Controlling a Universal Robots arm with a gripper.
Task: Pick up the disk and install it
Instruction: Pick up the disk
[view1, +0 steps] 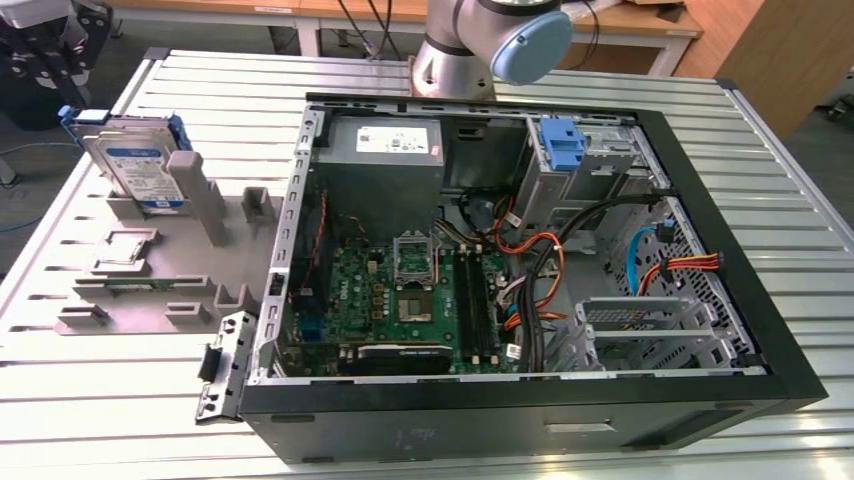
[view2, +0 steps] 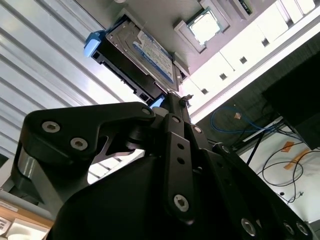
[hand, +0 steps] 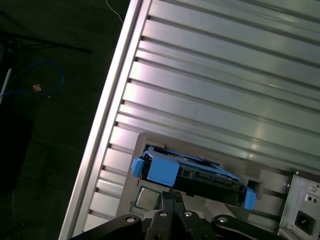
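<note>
The disk (view1: 140, 165) is a silver drive with a white-and-blue label in a blue bracket. It stands on edge in a grey fixture (view1: 147, 290) at the exterior view's left, outside the computer case. My gripper (view1: 54, 75) hangs just beyond the disk, at the table's far left corner. In both wrist views the black fingers lie together, shut on nothing. In the second wrist view the gripper (view2: 172, 97) ends close beside the disk (view2: 142, 52). In the first wrist view the gripper (hand: 173, 194) ends near the disk's connector edge (hand: 200, 177). Contact cannot be told.
An open computer case (view1: 694, 390) lies on the slatted metal table (view1: 120, 400). Inside are a grey power supply (view1: 380, 150), a tall blue latch piece (view1: 563, 145), a green motherboard (view1: 400, 290), coloured cables and a metal drive cage (view1: 641, 325). The table edge (hand: 107, 125) runs beside the fixture.
</note>
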